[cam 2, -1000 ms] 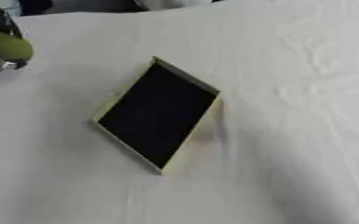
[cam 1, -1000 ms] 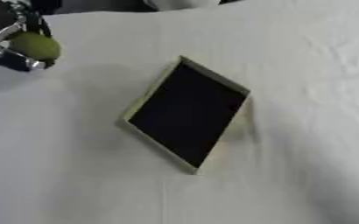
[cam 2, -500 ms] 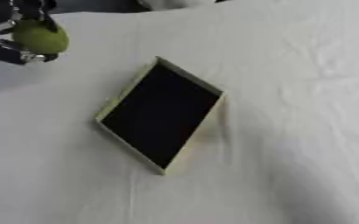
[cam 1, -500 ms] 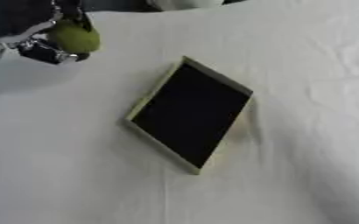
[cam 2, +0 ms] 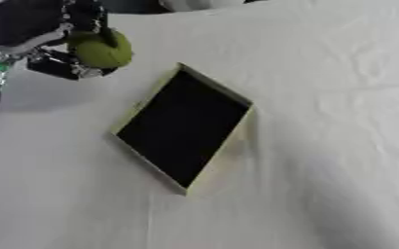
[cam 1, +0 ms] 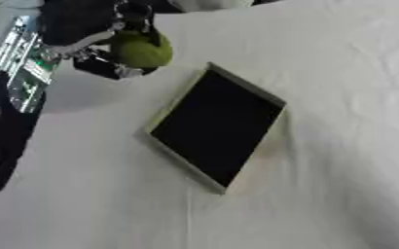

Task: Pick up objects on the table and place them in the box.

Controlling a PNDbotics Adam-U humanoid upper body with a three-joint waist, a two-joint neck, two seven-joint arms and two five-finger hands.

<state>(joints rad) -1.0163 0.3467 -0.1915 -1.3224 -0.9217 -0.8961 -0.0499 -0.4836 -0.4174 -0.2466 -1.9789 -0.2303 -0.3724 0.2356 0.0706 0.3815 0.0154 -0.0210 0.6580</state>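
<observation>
My left hand (cam 1: 109, 53) is at the far left corner of the table (cam 1: 339, 146), raised above the cloth. Its fingers are curled round a yellow-green ball (cam 1: 141, 49), and the ball is grasped, clear of the table surface. A dark finger crosses the top of the ball; dark parts of the hand lie below and to the left of it. The hand casts a grey shadow on the cloth beneath it, toward the left edge.

The ball is just beyond the far left rim of the box (cam 1: 186, 168), near that rim but not over the opening. Ball and box are not touching.

The box sits near the middle of the table, turned so that its corners point toward the table edges. It has a pale rim and a dark interior. Nothing can be made out inside it. It rests flat on the white cloth, which is wrinkled toward the right edge.

My left arm (cam 1: 7, 121) runs along the left edge of the table, black, with a panel of silver and green parts near the wrist.

My right hand appears in neither view.

A pale rounded object (cam 2: 194, 4) shows at the far edge; its kind cannot be determined.
</observation>
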